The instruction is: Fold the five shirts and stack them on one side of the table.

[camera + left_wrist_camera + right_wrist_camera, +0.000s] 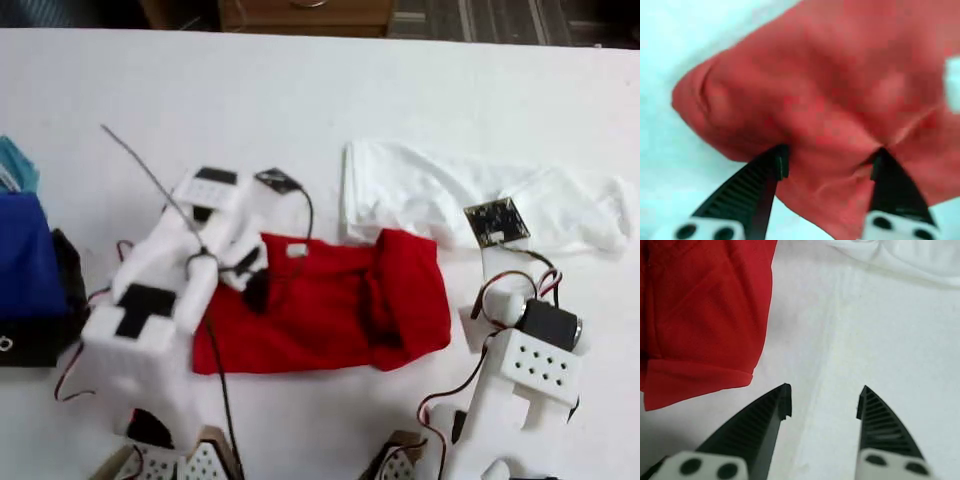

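Observation:
A red shirt lies crumpled in the middle of the table, partly folded over itself at its right end. My left gripper is open and down on the shirt's left part, with a bunch of red cloth between its spread fingers. My right gripper is open over bare table, just off the red shirt's right edge, with nothing between its fingers. A white shirt lies rumpled behind the red one, beyond the right gripper.
A pile of shirts sits at the table's left edge, with a blue one on top, black cloth beside it and a teal one behind. The right arm stands at the front right. The white table runs to its far edge.

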`<state>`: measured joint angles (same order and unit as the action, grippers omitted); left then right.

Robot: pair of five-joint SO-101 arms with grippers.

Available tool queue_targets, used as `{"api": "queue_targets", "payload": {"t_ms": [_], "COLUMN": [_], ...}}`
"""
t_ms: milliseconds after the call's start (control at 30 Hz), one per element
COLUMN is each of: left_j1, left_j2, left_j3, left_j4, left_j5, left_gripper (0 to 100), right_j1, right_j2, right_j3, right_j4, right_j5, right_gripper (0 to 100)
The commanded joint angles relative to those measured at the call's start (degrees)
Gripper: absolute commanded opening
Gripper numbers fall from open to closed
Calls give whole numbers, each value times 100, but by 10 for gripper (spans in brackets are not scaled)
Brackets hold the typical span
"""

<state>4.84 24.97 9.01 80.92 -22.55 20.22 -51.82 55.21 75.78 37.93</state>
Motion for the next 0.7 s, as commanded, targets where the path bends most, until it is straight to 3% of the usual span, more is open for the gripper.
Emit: {"api": "queue_targets", "payload": {"t_ms": [0, 67, 200, 333, 467, 667], "left_j1": [79, -97, -457, -1222, -2286, -4088], "left_j2": [941, 1477, 2295, 2259, 1090, -1934], "left_j3": [-1059, -1604, -2519, -3081, -3125, -3512], "left_j4": [747, 1116, 1864, 2136, 2136, 2075], "left_j5": [738, 1178, 1073, 1143, 1073, 316], "left_gripper": [30, 46, 24, 24, 24, 24], "right_j1": [48, 48, 48, 48, 48, 48], "right_j2": [-13, -13, -13, -13, -13, -13], "right_j3": [-18, -18, -18, -18, -18, -18], "right_j4": [-31, -31, -31, -31, -31, -31], "right_j5": [9, 9, 9, 9, 9, 9], "right_gripper": [211, 211, 211, 211, 211, 211]}}
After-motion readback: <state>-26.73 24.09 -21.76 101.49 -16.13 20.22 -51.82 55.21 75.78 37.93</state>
